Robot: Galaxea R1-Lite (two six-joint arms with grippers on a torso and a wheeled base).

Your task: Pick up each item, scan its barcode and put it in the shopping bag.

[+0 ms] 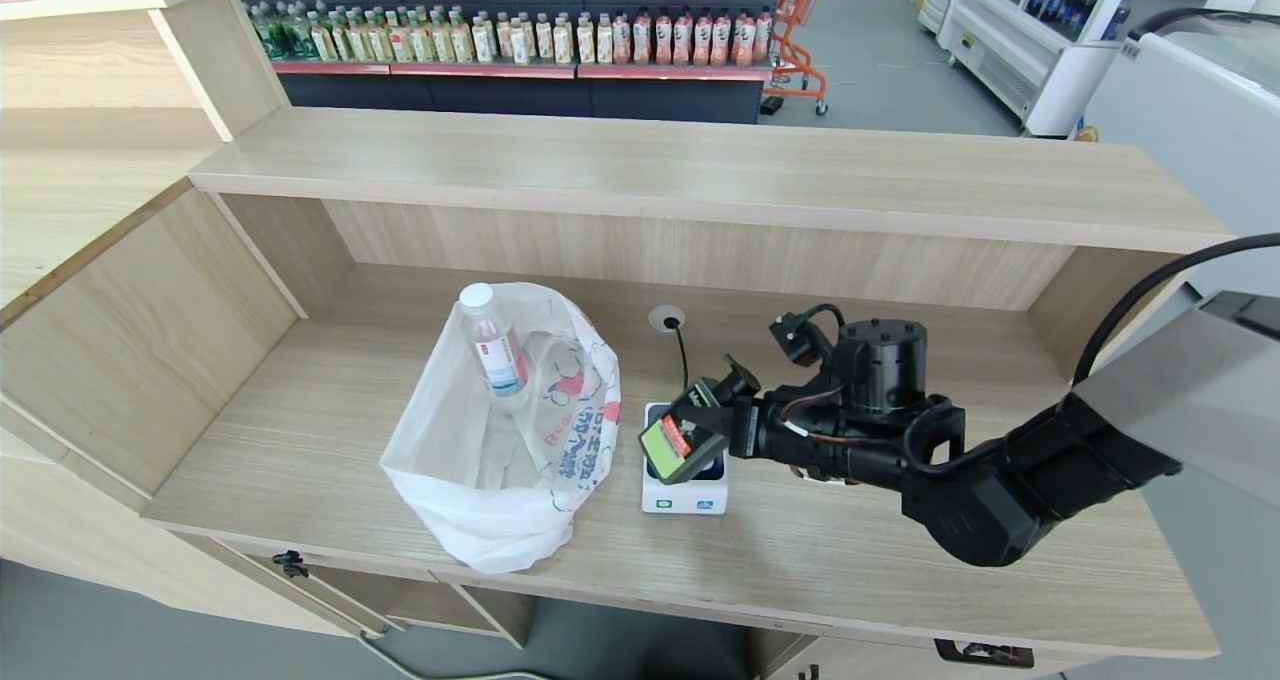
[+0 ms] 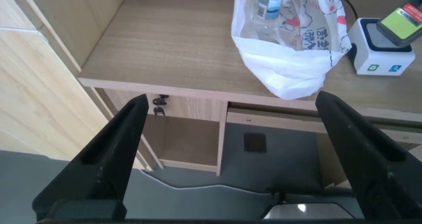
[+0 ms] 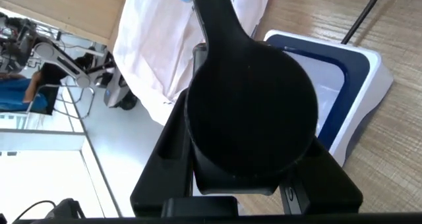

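Right tool (image 1: pixel 712 420) is clenched on 1 black item (image 1: pixel 680 447), held directly above the scanner (image 1: pixel 685 505) on the counter (image 1: pixel 300 440), judged to present its barcode. 1 bottle (image 1: pixel 495 345) stands in the shopping bag (image 1: pixel 500 505). Left tool (image 2: pixel 232 135) hangs released beyond the counter's front edge.

The right arm (image 1: pixel 1000 500) extends from the robot's right toward its left, with the right gripper (image 1: pixel 700 428) clamped on a dark item (image 1: pixel 668 448); the left gripper (image 2: pixel 232 100) points forward, fingers (image 2: pixel 119 151) spread wide apart.
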